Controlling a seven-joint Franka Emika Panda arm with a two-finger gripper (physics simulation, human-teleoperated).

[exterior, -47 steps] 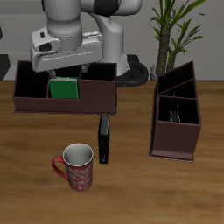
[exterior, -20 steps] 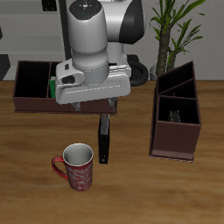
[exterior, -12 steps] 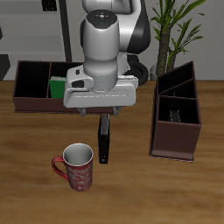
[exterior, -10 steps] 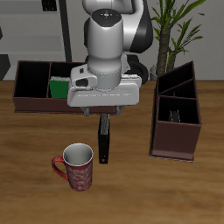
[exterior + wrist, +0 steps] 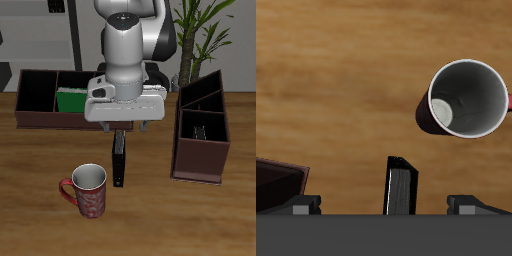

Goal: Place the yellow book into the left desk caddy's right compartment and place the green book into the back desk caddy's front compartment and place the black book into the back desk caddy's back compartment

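The wide-open tool [image 5: 385,205] hangs directly above the black book [image 5: 400,186].

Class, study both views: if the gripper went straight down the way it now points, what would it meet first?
Most likely the black book lying on the table. The gripper hangs open over the book's far end, fingers either side. The mug stands off to one side, out of that line. Exact depth is unclear.
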